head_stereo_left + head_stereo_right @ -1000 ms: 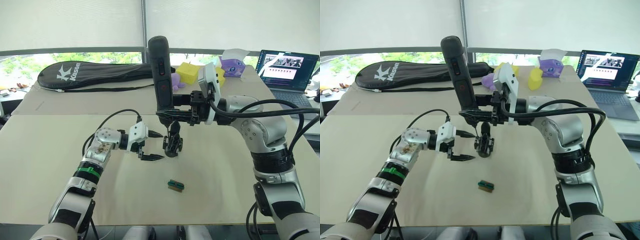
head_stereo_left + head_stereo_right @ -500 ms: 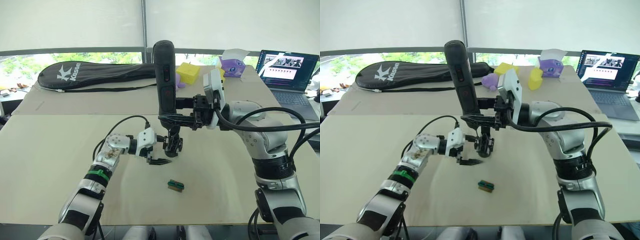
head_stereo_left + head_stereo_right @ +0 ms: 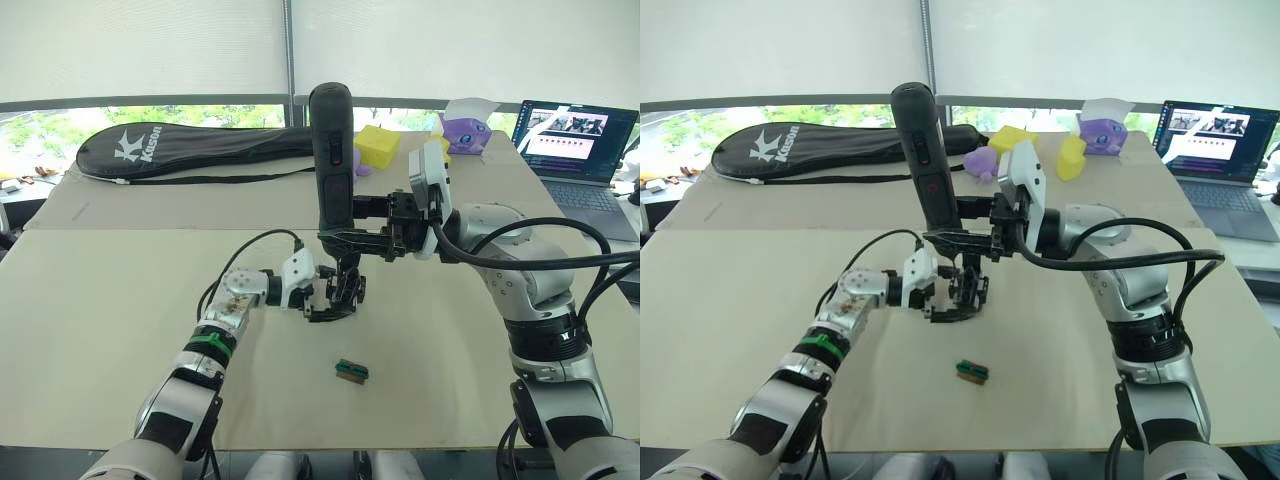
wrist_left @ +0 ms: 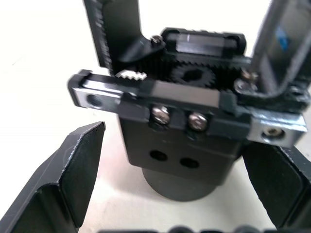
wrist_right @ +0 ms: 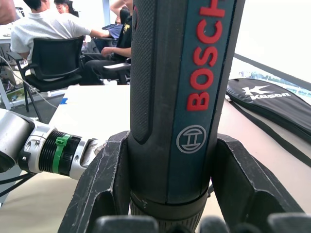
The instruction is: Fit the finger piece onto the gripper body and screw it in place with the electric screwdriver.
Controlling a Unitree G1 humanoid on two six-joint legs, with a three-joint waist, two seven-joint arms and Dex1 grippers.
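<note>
One gripper body [image 3: 345, 290]: upright mid-table, near no edge, bare tabletop all round. My left gripper [image 4: 170, 194]: fingers spread wide, one each side of its base, gripping nothing. One electric screwdriver [image 3: 333, 165]: upright, clamped between my right gripper's [image 5: 170, 194] fingers, nose just above the body. One small green-brown block [image 3: 351, 370]: nearer me, apart. One table [image 3: 90, 330]. Far side: one black racket bag [image 3: 190, 145], one laptop [image 3: 575, 135].

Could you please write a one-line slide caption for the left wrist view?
Open left gripper fingers flank the gripper body on the table.
</note>
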